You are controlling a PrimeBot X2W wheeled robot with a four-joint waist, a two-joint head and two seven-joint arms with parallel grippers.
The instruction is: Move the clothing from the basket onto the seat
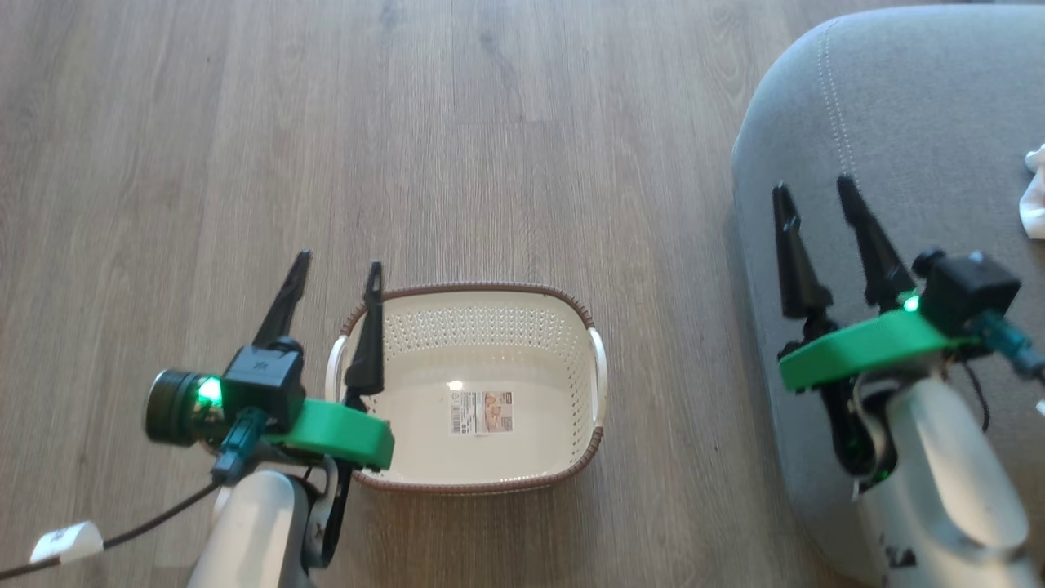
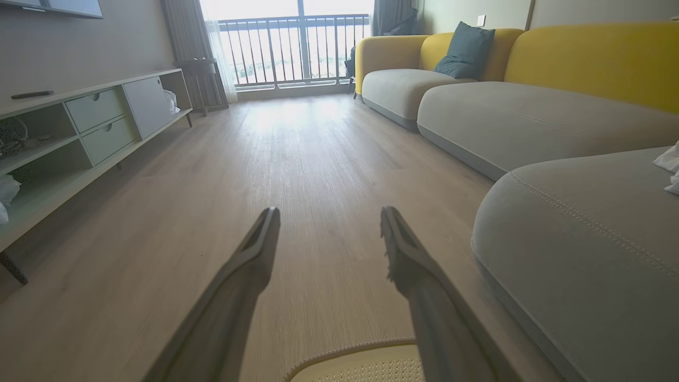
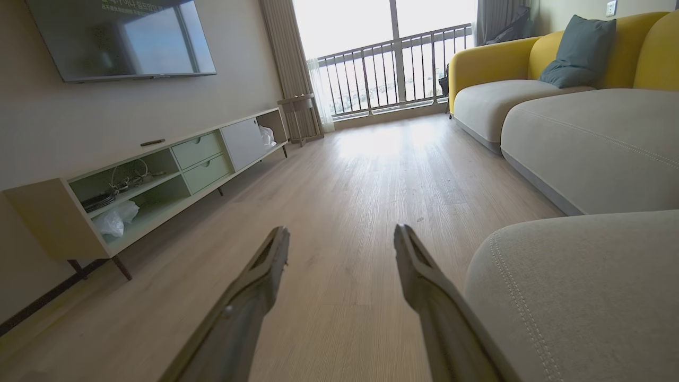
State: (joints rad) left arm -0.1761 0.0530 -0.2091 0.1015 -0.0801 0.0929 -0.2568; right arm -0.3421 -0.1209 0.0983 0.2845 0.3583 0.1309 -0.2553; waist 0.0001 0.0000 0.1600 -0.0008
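Note:
The cream basket (image 1: 482, 327) with a brown rim stands on the wood floor, holding nothing but a label on its bottom. My left gripper (image 1: 340, 261) hovers open over the basket's left handle; the left wrist view has its fingers (image 2: 330, 212) spread above the basket rim (image 2: 350, 366). My right gripper (image 1: 812, 185) is open above the left edge of the grey seat (image 1: 914, 122), and its fingers (image 3: 342, 229) are spread beside the seat (image 3: 573, 281). A bit of white fabric (image 1: 1035, 192) lies on the seat at the picture's right edge; I cannot tell whether it belongs to the clothing.
Wood floor stretches ahead towards a balcony window (image 2: 297, 48). A low TV cabinet (image 3: 175, 170) runs along the left wall under a television (image 3: 122, 37). More grey cushions with yellow backs (image 2: 530, 116) and a teal pillow (image 2: 467, 50) continue on the right.

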